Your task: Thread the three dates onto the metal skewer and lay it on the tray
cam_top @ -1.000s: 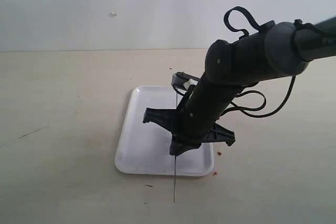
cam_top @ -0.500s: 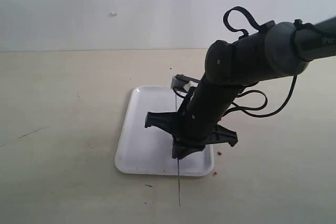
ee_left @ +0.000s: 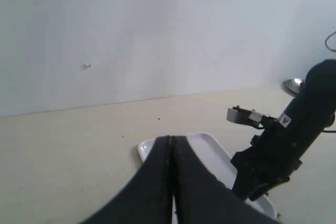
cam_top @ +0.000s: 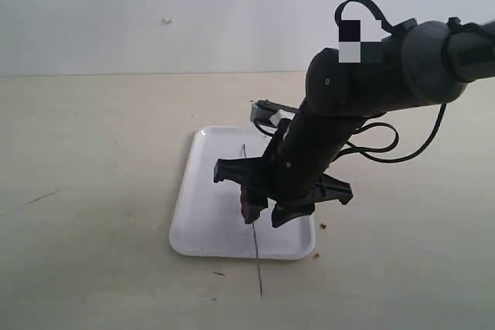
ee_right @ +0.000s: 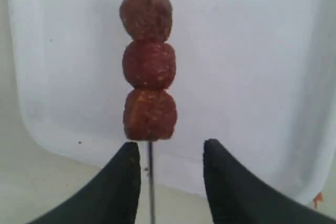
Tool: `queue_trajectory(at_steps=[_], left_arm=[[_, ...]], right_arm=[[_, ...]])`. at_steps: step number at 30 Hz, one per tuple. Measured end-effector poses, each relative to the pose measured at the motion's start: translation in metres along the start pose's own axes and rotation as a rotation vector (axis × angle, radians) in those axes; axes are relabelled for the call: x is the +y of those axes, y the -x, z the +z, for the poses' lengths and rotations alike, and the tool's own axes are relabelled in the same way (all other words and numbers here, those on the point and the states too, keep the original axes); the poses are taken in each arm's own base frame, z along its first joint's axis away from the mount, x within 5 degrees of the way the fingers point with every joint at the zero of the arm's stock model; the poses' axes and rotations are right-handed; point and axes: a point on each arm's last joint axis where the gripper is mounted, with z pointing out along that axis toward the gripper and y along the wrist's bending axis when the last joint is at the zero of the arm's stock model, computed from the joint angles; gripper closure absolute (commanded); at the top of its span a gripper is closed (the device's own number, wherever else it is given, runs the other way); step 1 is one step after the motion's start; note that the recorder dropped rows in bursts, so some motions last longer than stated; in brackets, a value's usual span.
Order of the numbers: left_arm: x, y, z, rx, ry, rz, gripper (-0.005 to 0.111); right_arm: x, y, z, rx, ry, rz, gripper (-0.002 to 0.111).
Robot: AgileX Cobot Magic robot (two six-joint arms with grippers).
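The three dates (ee_right: 149, 65) sit in a row on the metal skewer (ee_right: 150, 182), resting on the white tray (ee_right: 252, 77). My right gripper (ee_right: 170, 153) is open just above them. The bare rod passes between its fingertips, close to one finger (ee_right: 126, 182), and touches neither. In the exterior view the skewer (cam_top: 257, 268) lies across the tray (cam_top: 203, 214) and overhangs its near rim. One date (cam_top: 249, 205) shows beside the right gripper (cam_top: 267, 212). My left gripper (ee_left: 172, 145) is shut and empty, away from the tray (ee_left: 210, 150); it is out of the exterior view.
Small reddish crumbs (cam_top: 322, 226) lie on the beige table by the tray's near right corner. The right arm (cam_top: 363, 90) with its looping cable stands over the tray's right side. A shiny round object (ee_left: 294, 85) sits behind that arm. A pale wall runs along the back.
My right gripper has opened and let go of the skewer. The skewer has tilted slightly and now rests on the tray, with a date showing beside the fingers.
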Motion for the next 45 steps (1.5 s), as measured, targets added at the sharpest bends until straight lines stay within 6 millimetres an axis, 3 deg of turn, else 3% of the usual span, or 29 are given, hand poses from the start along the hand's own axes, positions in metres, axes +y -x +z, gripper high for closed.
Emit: queue_trajectory(at_steps=[9,14,17,20,24,27,33,36,45], left_arm=[[-0.001,-0.002,0.000,0.019,-0.006,0.000,0.107],[-0.001,-0.002,0.000,0.019,-0.006,0.000,0.107],[-0.001,-0.002,0.000,0.019,-0.006,0.000,0.107],[-0.001,-0.002,0.000,0.019,-0.006,0.000,0.107],[-0.001,-0.002,0.000,0.020,-0.007,0.000,0.107],[-0.001,-0.002,0.000,0.020,-0.007,0.000,0.107],[-0.001,-0.002,0.000,0.020,-0.007,0.000,0.107],[-0.001,-0.002,0.000,0.020,-0.007,0.000,0.107],[-0.001,-0.002,0.000,0.020,-0.007,0.000,0.107]], right_arm=[[0.000,0.001,-0.013,-0.039,-0.025,-0.073,0.070],[0.001,0.000,-0.033,-0.147,-0.059,-0.191,0.108],[0.005,-0.018,-0.058,-0.278,-0.005,-0.245,0.108],[0.008,-0.051,-0.082,-0.393,0.059,-0.346,0.108],[-0.011,-0.103,-0.113,-0.462,0.099,-0.460,0.108],[-0.024,-0.124,-0.133,-0.514,0.125,-0.486,0.108],[-0.031,-0.145,-0.177,-0.678,0.243,-0.459,0.108],[-0.033,-0.149,-0.188,-0.737,0.250,-0.506,0.108],[-0.042,-0.147,-0.178,-0.830,0.248,-0.522,0.108]])
